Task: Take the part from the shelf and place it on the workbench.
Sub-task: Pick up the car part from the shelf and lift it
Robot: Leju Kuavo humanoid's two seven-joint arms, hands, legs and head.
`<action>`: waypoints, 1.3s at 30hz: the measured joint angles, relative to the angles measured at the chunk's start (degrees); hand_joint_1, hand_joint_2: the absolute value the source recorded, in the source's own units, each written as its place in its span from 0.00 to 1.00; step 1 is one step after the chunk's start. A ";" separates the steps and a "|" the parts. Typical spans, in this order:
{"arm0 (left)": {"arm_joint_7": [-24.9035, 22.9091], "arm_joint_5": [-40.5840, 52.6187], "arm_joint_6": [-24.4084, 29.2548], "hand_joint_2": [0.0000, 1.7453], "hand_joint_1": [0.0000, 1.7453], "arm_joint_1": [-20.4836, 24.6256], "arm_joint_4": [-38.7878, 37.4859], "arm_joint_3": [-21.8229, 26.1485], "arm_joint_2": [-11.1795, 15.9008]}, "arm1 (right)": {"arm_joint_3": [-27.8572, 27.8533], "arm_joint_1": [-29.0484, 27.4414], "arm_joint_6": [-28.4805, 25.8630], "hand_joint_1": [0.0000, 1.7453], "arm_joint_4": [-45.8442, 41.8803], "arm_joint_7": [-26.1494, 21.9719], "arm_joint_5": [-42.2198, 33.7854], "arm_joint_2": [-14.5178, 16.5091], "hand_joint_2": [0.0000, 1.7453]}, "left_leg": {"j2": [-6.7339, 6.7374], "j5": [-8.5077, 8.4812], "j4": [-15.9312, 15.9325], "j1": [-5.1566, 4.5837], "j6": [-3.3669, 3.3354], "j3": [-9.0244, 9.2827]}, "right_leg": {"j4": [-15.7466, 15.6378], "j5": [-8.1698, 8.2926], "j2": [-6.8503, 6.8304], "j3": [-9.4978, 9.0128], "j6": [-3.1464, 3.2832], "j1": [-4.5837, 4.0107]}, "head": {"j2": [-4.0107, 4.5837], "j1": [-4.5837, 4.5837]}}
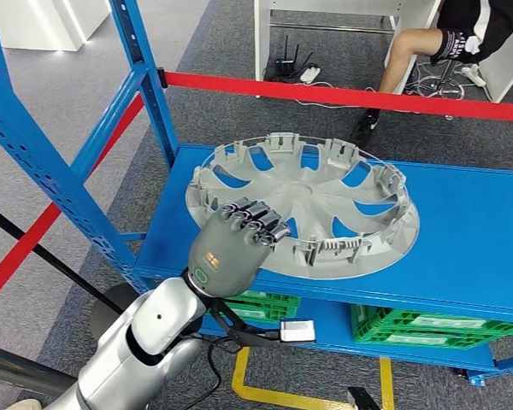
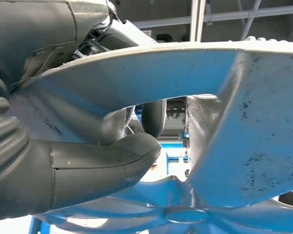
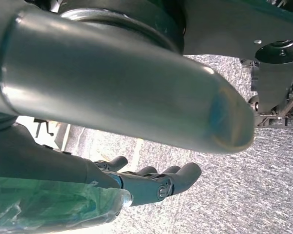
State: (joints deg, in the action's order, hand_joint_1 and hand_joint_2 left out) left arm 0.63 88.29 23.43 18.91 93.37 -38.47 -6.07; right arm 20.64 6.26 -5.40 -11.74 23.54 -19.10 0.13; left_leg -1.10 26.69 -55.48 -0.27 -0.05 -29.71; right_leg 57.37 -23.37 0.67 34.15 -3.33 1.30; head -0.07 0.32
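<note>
The round grey plastic wheel cover [image 1: 303, 203] is held inner side up above the blue metal shelf deck [image 1: 473, 231], near its front left edge. It looks light, thin and somewhat flexible, with smooth spokes and clips that could snap; the rim or a spoke gives the surest hold. The left hand [image 1: 238, 245] clamps the near rim, fingers [image 1: 254, 218] curled over the top, thumb [image 2: 100, 168] beneath. The right hand [image 3: 148, 183] hangs over the floor, fingers loosely apart, holding nothing.

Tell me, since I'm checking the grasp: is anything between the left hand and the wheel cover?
Nothing: in the head view the left hand grips the wheel cover rim directly.
</note>
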 joint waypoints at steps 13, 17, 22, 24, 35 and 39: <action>1.74 -0.46 -0.85 1.00 0.90 -0.01 0.60 -1.95 0.05 | -0.39 0.04 0.10 0.00 -0.02 0.00 0.08 0.00 0.00 | 0.00 0.00 0.00 0.00 0.00 0.00 | 0.00 0.00 0.01 0.00 0.00 0.00 | 0.00 0.01; 1.82 -0.44 -0.86 1.00 0.90 -0.01 0.59 -2.35 0.06 | -0.41 0.05 0.15 0.00 -0.02 0.00 0.09 0.00 0.00 | 0.00 0.00 0.00 0.00 0.00 0.00 | 0.00 0.00 0.00 0.00 0.00 0.00 | 0.00 0.01; 1.90 -0.44 -0.86 1.00 0.90 -0.01 0.59 -2.52 0.06 | -0.43 0.05 0.15 0.00 -0.02 0.00 0.09 0.00 0.00 | 0.00 0.00 0.00 0.00 0.00 0.00 | 0.00 0.00 0.00 0.00 0.00 0.00 | 0.00 0.01; 1.90 -0.44 -0.87 1.00 0.90 -0.01 0.59 -2.56 0.06 | -0.43 0.06 0.14 0.00 -0.02 0.00 0.09 0.00 0.00 | 0.00 0.00 0.00 0.00 0.00 0.00 | 0.00 0.00 0.00 0.00 0.00 0.00 | 0.00 0.01; 1.90 -0.44 -0.85 1.00 0.90 0.00 0.59 -2.75 0.06 | -0.43 0.05 0.13 0.00 -0.02 0.00 0.09 0.00 0.00 | 0.00 0.00 0.00 0.00 0.00 0.00 | 0.00 0.00 0.00 0.00 0.00 0.00 | 0.00 0.01; 1.90 -0.44 -0.86 1.00 0.90 0.00 0.59 -2.75 0.06 | -0.43 0.05 0.14 0.00 -0.02 0.00 0.09 0.00 0.00 | 0.00 0.00 0.00 0.00 0.00 0.00 | 0.00 0.00 0.00 0.00 0.00 0.00 | 0.00 0.01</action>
State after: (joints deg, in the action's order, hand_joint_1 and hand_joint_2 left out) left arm 2.54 87.84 22.57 18.91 93.96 -41.22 -6.01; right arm 20.22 6.31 -5.26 -11.76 23.54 -19.02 0.13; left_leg -1.10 26.69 -55.48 -0.27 -0.05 -29.71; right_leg 57.36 -23.37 0.67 34.16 -3.33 1.30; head -0.07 0.33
